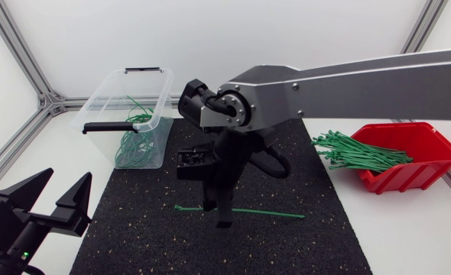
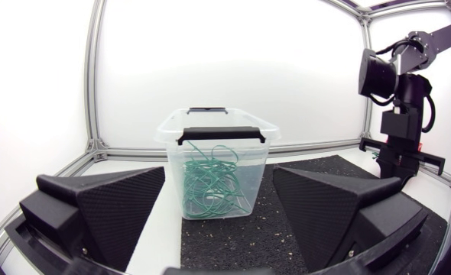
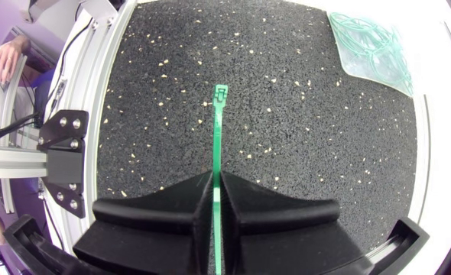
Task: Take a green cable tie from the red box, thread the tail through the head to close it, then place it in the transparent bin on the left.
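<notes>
At ten o'clock from the black mat [image 1: 287, 244] stands the transparent bin [image 1: 103, 103], lidless, with black clip handles on two rims. A loose tangle of looped green ties [image 1: 136, 145] lies on its floor, heaped toward the wall nearest the mat.

Over at three o'clock the red box [image 1: 413, 172] sits just off the mat's edge. It holds a thick bundle of straight green ties [image 1: 359, 151] whose ends spill over its open side toward nine o'clock.

Near the mat's middle, the right gripper [image 1: 218, 212] points down, its fingers pressed together on a single green cable tie [image 3: 219, 137]. The tie runs level and low over the mat. Its head pokes out ahead of the fingertips toward nine o'clock, and the long tail trails toward three o'clock. Whether it touches the mat I cannot tell.

At eight o'clock, off the mat's corner, the left gripper [image 1: 55, 200] sits with its fingers spread wide and nothing between them, facing the bin.
</notes>
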Controlling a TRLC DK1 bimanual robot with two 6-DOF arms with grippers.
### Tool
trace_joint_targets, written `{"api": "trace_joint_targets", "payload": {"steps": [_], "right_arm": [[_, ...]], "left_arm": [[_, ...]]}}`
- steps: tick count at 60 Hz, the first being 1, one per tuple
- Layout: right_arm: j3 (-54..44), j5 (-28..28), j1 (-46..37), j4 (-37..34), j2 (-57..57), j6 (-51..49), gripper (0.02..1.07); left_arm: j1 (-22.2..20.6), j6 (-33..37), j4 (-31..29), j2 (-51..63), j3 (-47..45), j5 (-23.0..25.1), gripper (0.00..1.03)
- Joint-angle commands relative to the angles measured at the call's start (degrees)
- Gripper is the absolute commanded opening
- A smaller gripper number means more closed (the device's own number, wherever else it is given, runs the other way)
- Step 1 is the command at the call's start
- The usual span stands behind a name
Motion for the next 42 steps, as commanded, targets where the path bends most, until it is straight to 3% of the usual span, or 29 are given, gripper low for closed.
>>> {"api": "trace_joint_targets", "payload": {"steps": [1,16,22,28,31,42], "right_arm": [[2.2,-1.4,-1.2,-2.4,-1.7,1.8,0.08],[5.9,-8.1,-5.1,-8.7,-4.2,3.5,0.08],[7.3,-9.5,-5.8,-9.9,-5.2,4.3,0.08],[9.5,-11.5,-7.2,-11.6,-5.3,5.1,0.08],[10.9,-12.9,-7.8,-12.9,-5.4,5.2,0.08],[15.5,-15.8,-10.3,-14.8,-5.5,6.0,0.08]], "left_arm": [[-2.0,0.4,-1.3,-0.4,-1.0,0.0,0.96],[-1.5,1.5,-4.7,7.7,7.1,1.6,0.91],[0.5,1.5,-6.8,12.6,11.3,6.3,0.90],[3.3,1.4,-6.8,16.4,14.4,14.2,0.87],[3.3,1.2,-6.9,18.3,16.1,18.0,0.83],[2.5,1.4,-6.8,24.2,22.3,24.3,0.83]]}}
